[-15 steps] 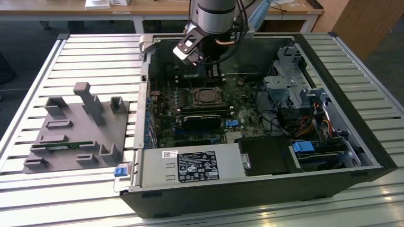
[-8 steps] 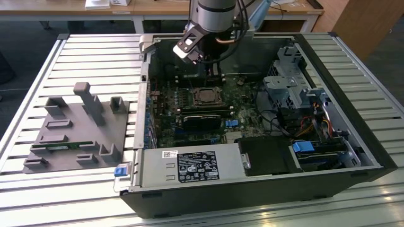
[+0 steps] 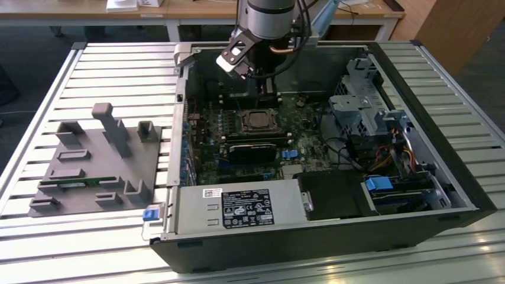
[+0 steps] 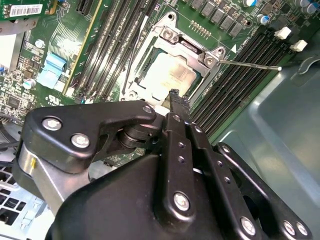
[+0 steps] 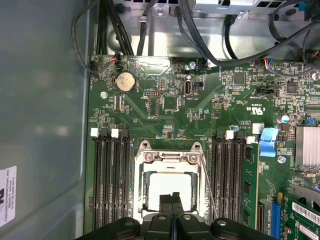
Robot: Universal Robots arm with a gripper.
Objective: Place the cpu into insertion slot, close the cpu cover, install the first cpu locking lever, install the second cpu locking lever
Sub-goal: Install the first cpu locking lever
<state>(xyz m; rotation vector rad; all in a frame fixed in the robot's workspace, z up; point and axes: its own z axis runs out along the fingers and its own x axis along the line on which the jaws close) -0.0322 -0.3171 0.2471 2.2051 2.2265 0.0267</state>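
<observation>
open computer case point(image 3: 316, 242) on a slatted table point(image 3: 118, 71), with the arm point(image 3: 268, 18) reaching down over the motherboard point(image 5: 165, 110). the cpu point(image 5: 170, 182) sits flat inside the insertion slot point(image 3: 245, 121). its pale metal top is visible through the window of the cpu cover point(image 5: 142, 185), which lies down over it. in both wrist views the gripper point(image 5: 172, 199) hangs over the chip's edge, its two black fingers pressed together with nothing between them. whether the tips touch the chip cannot be told. a thin wire locking lever point(image 4: 250, 65) angles away from one socket corner across the memory slots point(image 5: 107, 180).
</observation>
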